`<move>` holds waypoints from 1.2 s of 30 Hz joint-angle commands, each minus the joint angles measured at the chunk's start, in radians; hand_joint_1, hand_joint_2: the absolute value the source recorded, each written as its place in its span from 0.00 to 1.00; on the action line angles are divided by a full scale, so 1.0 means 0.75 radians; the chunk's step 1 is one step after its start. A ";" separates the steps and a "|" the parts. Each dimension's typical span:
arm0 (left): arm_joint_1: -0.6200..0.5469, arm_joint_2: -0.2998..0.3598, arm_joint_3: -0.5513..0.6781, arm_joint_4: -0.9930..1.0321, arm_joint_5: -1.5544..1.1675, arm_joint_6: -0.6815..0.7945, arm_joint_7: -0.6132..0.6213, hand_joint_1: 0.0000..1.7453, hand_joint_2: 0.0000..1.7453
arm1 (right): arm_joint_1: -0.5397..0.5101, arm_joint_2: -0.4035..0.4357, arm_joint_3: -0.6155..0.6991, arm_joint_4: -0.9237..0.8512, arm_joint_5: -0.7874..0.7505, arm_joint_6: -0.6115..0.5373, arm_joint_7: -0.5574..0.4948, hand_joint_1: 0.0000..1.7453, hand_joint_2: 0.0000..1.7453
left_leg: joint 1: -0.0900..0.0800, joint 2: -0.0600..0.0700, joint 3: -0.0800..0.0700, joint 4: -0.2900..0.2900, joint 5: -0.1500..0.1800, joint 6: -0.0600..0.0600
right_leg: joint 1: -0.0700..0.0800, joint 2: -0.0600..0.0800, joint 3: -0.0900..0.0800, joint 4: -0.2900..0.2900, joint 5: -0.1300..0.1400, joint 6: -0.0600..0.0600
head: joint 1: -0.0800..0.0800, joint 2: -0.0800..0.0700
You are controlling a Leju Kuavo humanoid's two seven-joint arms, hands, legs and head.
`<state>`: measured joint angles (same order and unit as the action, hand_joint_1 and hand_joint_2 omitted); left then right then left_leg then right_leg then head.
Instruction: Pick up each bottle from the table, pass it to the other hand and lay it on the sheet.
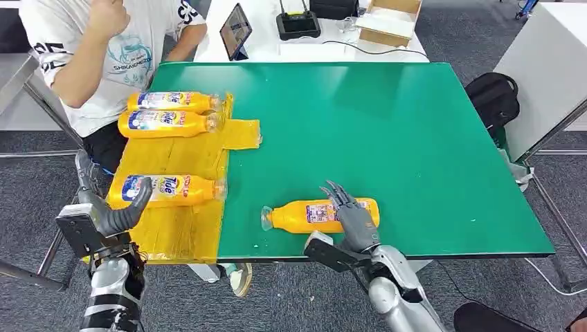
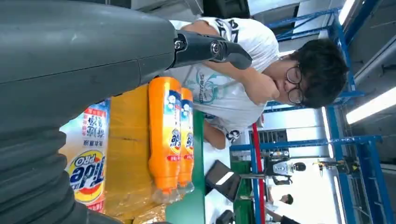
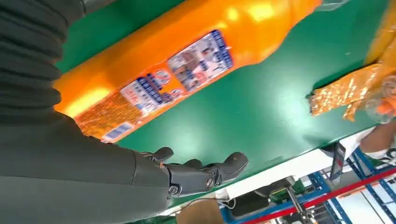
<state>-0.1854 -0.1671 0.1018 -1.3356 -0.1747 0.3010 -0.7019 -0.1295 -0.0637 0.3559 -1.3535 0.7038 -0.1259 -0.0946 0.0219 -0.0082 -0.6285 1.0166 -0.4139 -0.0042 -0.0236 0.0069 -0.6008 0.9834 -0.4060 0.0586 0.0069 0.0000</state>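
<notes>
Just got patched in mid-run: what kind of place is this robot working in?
Probably a robot lab or test workshop: a green-topped metal-framed table, a white desk with a black router and a tablet, and blue steel racking behind.

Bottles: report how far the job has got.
Done: three bottles lie on the yellow sheet, two at the far end and one nearer. In hand: the right hand is over the fourth bottle, which lies on the green table, fingers spread, no grip yet. Left: lift it, pass it to the left hand, lay it on the sheet.
</notes>
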 commanded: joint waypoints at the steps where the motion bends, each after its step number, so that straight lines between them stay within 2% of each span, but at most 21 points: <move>1: 0.013 -0.029 0.004 0.047 -0.023 -0.049 0.005 0.00 1.00 | 0.037 -0.128 -0.030 -0.058 0.009 0.073 0.085 0.00 1.00 | -0.001 0.000 0.003 0.000 -0.001 0.002 | 0.000 -0.002 0.003 0.000 -0.002 -0.002 | -0.001 0.000; 6: -0.010 -0.032 -0.019 0.133 -0.087 -0.079 0.007 0.00 1.00 | 0.008 -0.155 -0.056 0.043 0.013 0.125 0.101 0.00 1.00 | -0.001 -0.003 0.005 -0.001 -0.002 0.003 | 0.000 -0.005 0.007 -0.002 -0.002 -0.003 | 0.000 0.000; 10: -0.038 -0.034 -0.048 0.208 -0.112 -0.097 0.024 0.00 1.00 | -0.105 -0.103 -0.060 0.243 0.092 0.084 0.135 0.00 1.00 | -0.001 0.001 0.003 -0.001 0.000 0.001 | -0.001 0.000 0.003 -0.002 0.000 -0.002 | 0.000 0.000; 15: -0.089 -0.035 -0.082 0.329 -0.111 -0.120 0.031 0.00 1.00 | -0.281 -0.087 -0.048 0.533 0.084 0.117 0.133 0.00 1.00 | -0.001 0.004 0.009 -0.004 0.000 0.003 | 0.001 0.001 0.009 -0.004 0.001 -0.006 | 0.000 0.000; 16: -0.097 -0.035 -0.088 0.346 -0.111 -0.119 0.032 0.00 1.00 | -0.326 -0.079 -0.039 0.593 0.099 0.093 0.119 0.00 1.00 | 0.000 0.002 0.005 -0.002 0.000 0.002 | 0.001 0.000 0.006 -0.003 0.001 -0.003 | -0.001 0.000; 23: -0.095 -0.032 -0.089 0.343 -0.110 -0.121 0.034 0.00 1.00 | -0.347 -0.063 -0.032 0.614 0.113 0.077 0.124 0.00 1.00 | -0.001 0.002 0.005 -0.001 0.000 0.003 | 0.000 0.000 0.007 -0.001 0.000 -0.002 | -0.001 0.000; 25: -0.099 -0.035 -0.090 0.353 -0.108 -0.126 0.041 0.00 1.00 | -0.391 -0.048 -0.012 0.646 0.142 0.059 0.126 0.00 1.00 | -0.001 0.004 0.006 -0.001 -0.001 0.002 | 0.000 0.002 0.007 -0.001 0.000 -0.003 | -0.001 0.000; 30: -0.114 -0.036 -0.093 0.390 -0.109 -0.126 0.041 0.00 1.00 | -0.502 -0.016 0.057 0.737 0.152 0.111 0.115 0.00 1.00 | -0.001 0.006 0.003 0.000 0.000 0.002 | 0.000 0.004 0.002 0.001 0.001 -0.002 | -0.001 0.000; 36: -0.151 -0.033 -0.104 0.453 -0.095 -0.129 0.038 0.00 1.00 | -0.592 0.010 0.126 0.876 0.032 0.244 0.017 0.00 1.00 | -0.001 0.003 0.002 0.000 0.001 0.002 | 0.000 0.001 0.002 0.000 0.001 -0.001 | -0.001 0.000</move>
<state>-0.2301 -0.1999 0.0416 -1.1227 -0.2583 0.2079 -0.6764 -0.4370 -0.0965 0.3601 -0.9174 0.7862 -0.0144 -0.0332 0.0217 -0.0078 -0.6292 1.0168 -0.4128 -0.0037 -0.0237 0.0069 -0.6009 0.9840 -0.4050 0.0595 0.0065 0.0000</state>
